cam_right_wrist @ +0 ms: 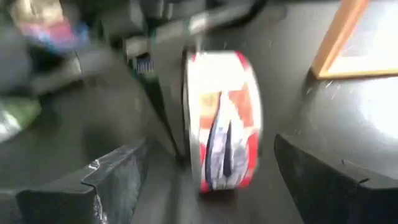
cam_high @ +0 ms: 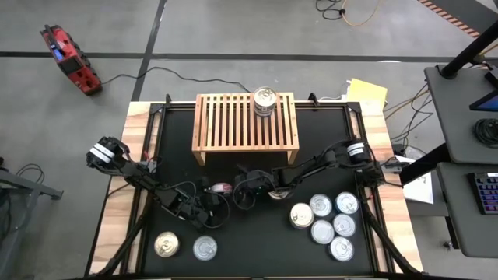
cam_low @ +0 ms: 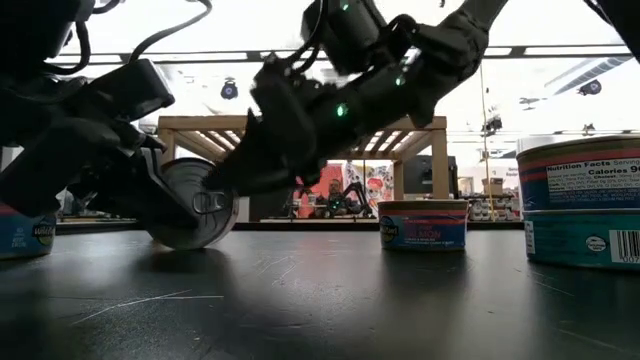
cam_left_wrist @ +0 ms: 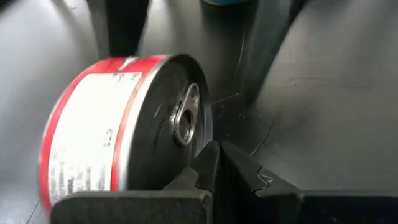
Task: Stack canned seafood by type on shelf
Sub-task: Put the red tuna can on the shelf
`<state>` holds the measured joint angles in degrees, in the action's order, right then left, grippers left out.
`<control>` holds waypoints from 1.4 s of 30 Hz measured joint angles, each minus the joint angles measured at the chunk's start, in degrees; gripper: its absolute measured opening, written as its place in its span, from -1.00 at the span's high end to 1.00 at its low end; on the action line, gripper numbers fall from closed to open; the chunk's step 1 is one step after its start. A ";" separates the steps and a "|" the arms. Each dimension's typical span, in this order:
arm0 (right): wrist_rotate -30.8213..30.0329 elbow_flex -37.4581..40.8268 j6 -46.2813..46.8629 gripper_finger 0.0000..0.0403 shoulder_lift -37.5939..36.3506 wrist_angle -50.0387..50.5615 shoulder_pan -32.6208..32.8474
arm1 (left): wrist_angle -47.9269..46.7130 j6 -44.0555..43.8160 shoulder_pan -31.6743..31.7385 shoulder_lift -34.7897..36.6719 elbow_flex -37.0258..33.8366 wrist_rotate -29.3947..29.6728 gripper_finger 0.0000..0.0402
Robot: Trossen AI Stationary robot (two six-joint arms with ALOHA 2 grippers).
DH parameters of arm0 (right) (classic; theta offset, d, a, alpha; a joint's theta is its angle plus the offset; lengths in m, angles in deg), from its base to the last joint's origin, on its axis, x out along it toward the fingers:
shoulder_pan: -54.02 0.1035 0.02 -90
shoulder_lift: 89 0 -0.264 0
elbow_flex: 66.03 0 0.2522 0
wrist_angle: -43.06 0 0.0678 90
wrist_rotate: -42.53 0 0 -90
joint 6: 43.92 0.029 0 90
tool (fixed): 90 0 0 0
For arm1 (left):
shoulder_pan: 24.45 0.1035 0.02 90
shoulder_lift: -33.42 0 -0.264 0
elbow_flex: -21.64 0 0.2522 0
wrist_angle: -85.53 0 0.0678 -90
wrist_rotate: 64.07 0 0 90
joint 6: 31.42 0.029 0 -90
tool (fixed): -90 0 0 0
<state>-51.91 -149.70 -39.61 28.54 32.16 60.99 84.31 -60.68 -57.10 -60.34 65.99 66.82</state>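
Note:
A red-and-white can of seafood (cam_left_wrist: 118, 124) stands on its edge on the black table (cam_high: 327, 155), in front of the light-wood shelf (cam_high: 233, 124). Its pull-tab lid faces my left gripper (cam_left_wrist: 215, 150), which is shut and sits low beside it. My right gripper (cam_right_wrist: 210, 146) comes in from the table's right. It is open, with a finger to either side of the same can (cam_right_wrist: 221, 118) and short of it. One silver-lidded can (cam_high: 264, 101) stands on the shelf's slatted top right of centre. Other cans lie flat on the table. My left gripper's shut fingertips (cam_left_wrist: 208, 155) lie against the lid's rim (cam_left_wrist: 204, 134), low on the can. They come slanting down from the table's left. The can stands on its curved side on the table, its lid upright.
Several cans (cam_high: 327, 222) cluster at the near right, and two more (cam_high: 184, 247) sit at the near left. In the low view a blue salmon can (cam_low: 423, 223) and a stack of two cans (cam_low: 580, 205) stand to the right. Cables trail by the left arm.

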 joint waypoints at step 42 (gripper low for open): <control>-14.15 -1.36 3.61 0.33 -13.46 32.80 7.23 | -10.67 28.01 -0.96 2.11 19.84 1.04 1.00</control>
<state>-66.06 -151.05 -36.00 15.08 64.96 68.22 73.64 -32.67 -58.06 -58.23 85.83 67.86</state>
